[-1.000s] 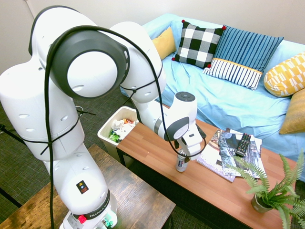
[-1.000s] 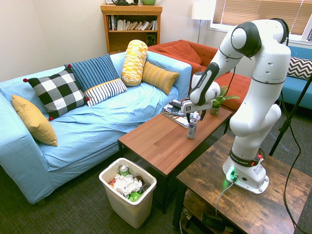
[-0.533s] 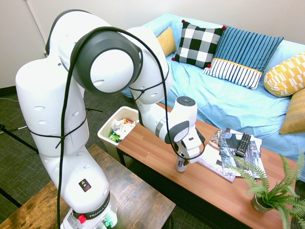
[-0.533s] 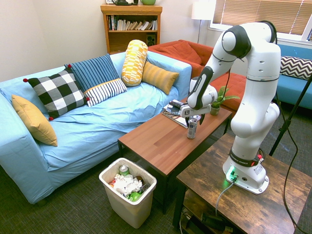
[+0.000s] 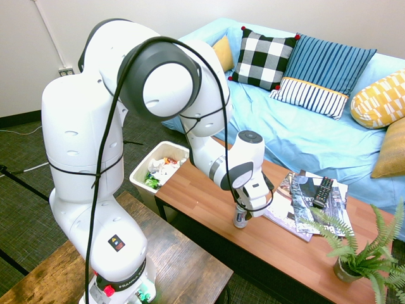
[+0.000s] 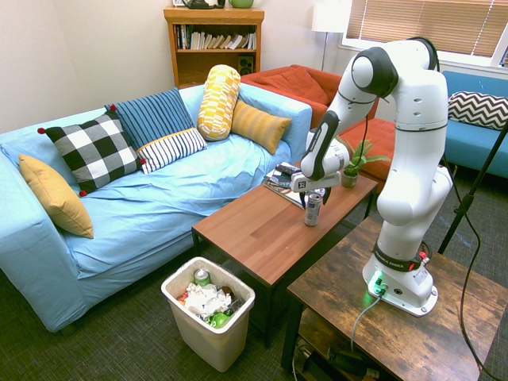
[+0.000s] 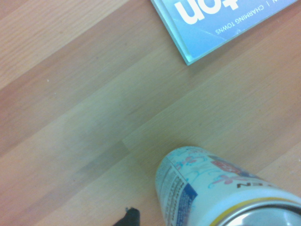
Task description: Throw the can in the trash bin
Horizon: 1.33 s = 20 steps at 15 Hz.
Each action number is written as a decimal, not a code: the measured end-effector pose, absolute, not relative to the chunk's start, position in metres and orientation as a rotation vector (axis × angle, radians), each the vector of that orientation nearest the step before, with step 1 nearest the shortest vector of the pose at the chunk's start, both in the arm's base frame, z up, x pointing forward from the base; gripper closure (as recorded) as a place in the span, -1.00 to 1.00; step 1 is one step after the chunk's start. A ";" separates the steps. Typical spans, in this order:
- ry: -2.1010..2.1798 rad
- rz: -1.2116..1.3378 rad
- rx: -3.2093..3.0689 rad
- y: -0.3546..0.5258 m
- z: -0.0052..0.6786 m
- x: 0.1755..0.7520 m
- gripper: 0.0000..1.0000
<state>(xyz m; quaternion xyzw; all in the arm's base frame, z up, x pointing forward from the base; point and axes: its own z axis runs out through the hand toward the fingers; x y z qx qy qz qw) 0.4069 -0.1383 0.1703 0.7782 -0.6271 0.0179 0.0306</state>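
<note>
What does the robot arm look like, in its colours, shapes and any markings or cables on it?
The arm is glossy white with rounded, bulky segments and dark grey round caps at the joints. A black cable loops loosely along its side, tied around it in places. Near the base sit a yellow warning triangle sticker and black lettering. The gripper is white and grey with dark fingers.

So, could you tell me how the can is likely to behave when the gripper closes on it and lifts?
The can stands upright, tall and narrow, on the wooden table, so a sideways nudge could tip it, and its round body would probably roll. Its thin metal wall may dent under a hard squeeze. The gripper is open at its top.
</note>
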 end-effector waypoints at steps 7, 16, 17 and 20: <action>-1.935 0.053 2.403 -0.141 0.171 0.406 1.00; -1.668 0.299 2.694 0.065 0.319 0.463 1.00; -1.609 0.327 2.749 0.123 0.331 0.463 1.00; -1.439 0.370 2.831 0.255 0.313 0.457 1.00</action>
